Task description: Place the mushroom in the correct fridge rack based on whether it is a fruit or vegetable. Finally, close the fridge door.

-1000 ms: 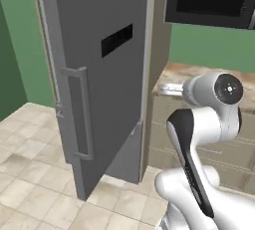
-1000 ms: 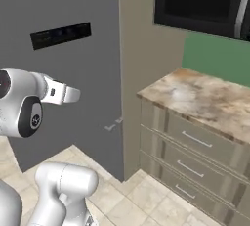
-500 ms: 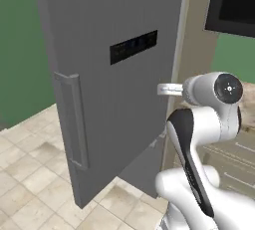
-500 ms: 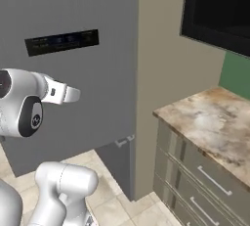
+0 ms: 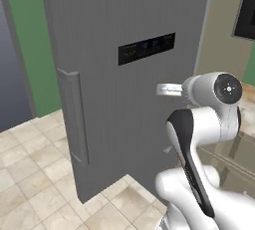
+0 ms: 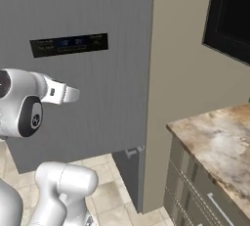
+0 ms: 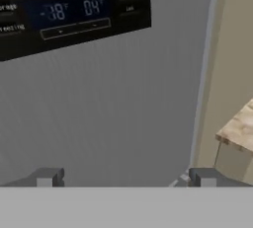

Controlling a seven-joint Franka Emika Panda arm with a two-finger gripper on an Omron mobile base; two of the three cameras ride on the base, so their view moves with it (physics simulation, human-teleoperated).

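Beige floor tiles [image 5: 30, 184] and a speckled stone counter [image 6: 219, 142] flank the fridge door [image 5: 124, 99], a tall flat panel of brushed grey standing upright, its long axis vertical, swung partly out. On the door, a black display [image 7: 74, 17] sits high and a bar handle [image 5: 73, 117] runs vertically beside its left edge. Facing the door below the display, the pincer [image 7: 126, 177] is spread wide, pinching nothing.

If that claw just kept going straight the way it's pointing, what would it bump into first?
Most likely the fridge door. In the hand view the open gripper faces the door's flat grey panel squarely, below the black display. Nothing lies between them, though how far off the panel is cannot be judged.
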